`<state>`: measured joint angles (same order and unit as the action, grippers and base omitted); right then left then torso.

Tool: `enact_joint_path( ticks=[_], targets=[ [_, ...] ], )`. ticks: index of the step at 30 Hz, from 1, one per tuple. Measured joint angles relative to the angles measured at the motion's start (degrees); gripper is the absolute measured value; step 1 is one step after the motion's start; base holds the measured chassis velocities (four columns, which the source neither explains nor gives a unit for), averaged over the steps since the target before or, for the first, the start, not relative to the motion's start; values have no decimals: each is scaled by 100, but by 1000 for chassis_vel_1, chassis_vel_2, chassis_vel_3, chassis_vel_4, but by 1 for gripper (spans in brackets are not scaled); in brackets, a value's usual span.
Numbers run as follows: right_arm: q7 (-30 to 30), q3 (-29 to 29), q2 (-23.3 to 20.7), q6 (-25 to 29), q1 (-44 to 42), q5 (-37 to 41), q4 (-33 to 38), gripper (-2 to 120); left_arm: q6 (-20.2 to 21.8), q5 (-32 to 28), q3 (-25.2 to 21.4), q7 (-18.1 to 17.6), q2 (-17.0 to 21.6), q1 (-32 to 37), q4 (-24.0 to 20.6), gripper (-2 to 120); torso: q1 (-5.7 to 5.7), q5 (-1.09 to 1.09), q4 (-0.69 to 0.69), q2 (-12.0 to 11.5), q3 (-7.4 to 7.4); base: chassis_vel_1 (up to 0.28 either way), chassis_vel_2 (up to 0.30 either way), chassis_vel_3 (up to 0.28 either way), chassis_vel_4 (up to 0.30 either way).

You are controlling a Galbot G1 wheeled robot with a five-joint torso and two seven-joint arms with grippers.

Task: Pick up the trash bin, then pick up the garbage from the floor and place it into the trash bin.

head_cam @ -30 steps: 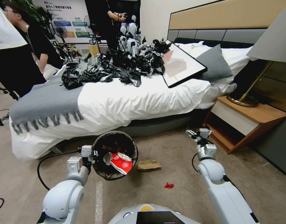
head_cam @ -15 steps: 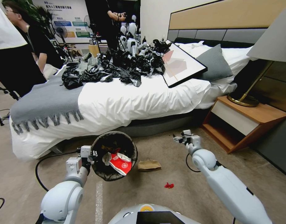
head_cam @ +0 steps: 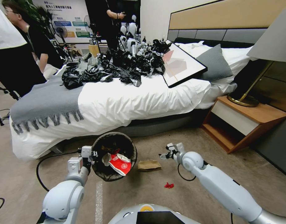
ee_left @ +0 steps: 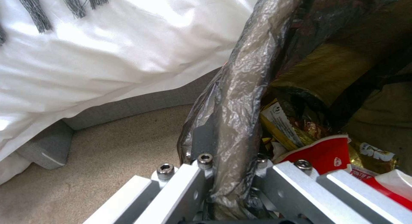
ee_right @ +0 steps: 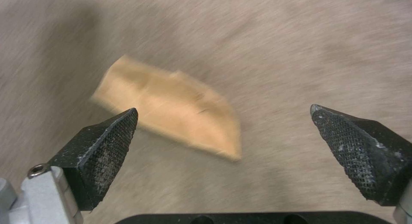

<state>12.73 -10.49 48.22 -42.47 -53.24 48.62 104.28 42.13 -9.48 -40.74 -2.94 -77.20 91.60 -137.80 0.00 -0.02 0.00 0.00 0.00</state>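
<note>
Left gripper [head_cam: 92, 154] clamped on liner-covered rim of round dark trash bin with black bag [head_cam: 103, 174], one finger [ee_left: 201, 137] outside, other inside beside red-and-white packet [head_cam: 120, 163]. Right gripper [head_cam: 165, 153] spread wide, empty, above flattened brown paper bag [ee_right: 172, 105] on beige carpet; small red scrap [head_cam: 168, 185] lying apart, nearer robot.

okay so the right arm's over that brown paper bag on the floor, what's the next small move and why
Probably lower the right gripper straight onto the brown paper bag: its fingers are open, above the bag on the carpet. The left gripper holds the trash bin rim.
</note>
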Motion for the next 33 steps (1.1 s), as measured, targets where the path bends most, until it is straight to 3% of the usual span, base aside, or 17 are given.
enact_joint_path(
  ticks=[10, 33],
  targets=[
    [-22, -202, 74, 19, -132, -150, -218, 100, 0, 24, 2, 11, -19, -26, 67, 0, 0, 2, 0, 0, 0, 0, 0, 0, 0],
    [4, 25, 226, 32, -632, -229, -775, 100, 0, 39, -17, 25, -16, -66, 151, 0, 0, 2, 0, 0, 0, 0, 0, 0, 0]
  ],
)
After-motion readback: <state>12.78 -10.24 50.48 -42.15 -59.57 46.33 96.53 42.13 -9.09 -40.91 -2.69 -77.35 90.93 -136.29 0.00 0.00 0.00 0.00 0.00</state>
